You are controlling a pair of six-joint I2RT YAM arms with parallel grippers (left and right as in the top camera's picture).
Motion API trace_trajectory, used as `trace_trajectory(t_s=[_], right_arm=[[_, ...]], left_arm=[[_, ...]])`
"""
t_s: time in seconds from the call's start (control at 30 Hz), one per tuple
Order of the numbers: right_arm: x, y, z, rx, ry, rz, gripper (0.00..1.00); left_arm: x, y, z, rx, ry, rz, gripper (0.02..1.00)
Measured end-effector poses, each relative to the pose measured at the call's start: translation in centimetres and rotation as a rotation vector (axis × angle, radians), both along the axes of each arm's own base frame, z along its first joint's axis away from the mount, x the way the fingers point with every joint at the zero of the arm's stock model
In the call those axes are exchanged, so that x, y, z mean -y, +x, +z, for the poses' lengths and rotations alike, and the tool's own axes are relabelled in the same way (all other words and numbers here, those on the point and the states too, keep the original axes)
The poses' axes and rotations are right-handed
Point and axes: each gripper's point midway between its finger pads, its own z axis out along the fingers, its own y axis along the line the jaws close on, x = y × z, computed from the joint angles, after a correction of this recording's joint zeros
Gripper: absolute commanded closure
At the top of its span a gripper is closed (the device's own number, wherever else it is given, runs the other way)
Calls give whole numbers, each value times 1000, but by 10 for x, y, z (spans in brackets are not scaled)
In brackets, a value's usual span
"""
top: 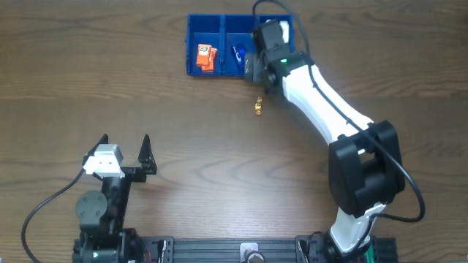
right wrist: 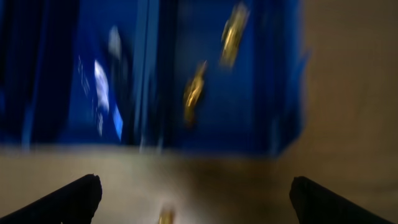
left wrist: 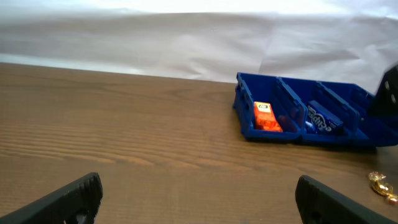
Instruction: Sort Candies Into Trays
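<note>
Tray point(top: 191, 44) of blue plastic sits at twelve o'clock on the table point(top: 219, 161); orange candy point(top: 207, 58) lies in its nine o'clock compartment, blue candy point(top: 238, 53) in the middle one, two gold candies point(right wrist: 194, 93) in the three o'clock one; loose gold candy point(top: 258, 107) lies on the wood at six o'clock of the tray; right gripper point(right wrist: 194, 186) hangs over the tray's six o'clock edge, fingers wide apart, empty; left gripper point(top: 125, 142) sits at eight o'clock, spread wide, holding nothing.

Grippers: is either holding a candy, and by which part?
Nothing is held. The right gripper stands open and empty near the blue tray; the left gripper is open and empty too.
</note>
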Motion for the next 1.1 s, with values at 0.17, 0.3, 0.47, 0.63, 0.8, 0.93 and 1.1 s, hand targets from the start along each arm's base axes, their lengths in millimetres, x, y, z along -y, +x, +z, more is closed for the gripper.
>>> trace_trajectory(t_s=[0.17, 0.3, 0.47, 0.63, 0.8, 0.93, 1.1], right_arm=[[-16, -50, -22, -202, 15, 24, 1], [-26, -60, -31, -225, 34, 38, 1], [-30, -58, -55, -250, 37, 36, 1], [-28, -63, -79, -302, 13, 32, 1], [-26, -67, -91, -332, 5, 20, 3], [-26, -67, -94, -335, 6, 13, 1], [-26, -67, -94, -335, 7, 12, 60]], left_arm=[[0, 0, 0, 0, 0, 0, 20], [0, 0, 0, 0, 0, 0, 23], [0, 0, 0, 0, 0, 0, 20], [0, 0, 0, 0, 0, 0, 20], [0, 0, 0, 0, 0, 0, 20], [0, 0, 0, 0, 0, 0, 20], [0, 0, 0, 0, 0, 0, 20]])
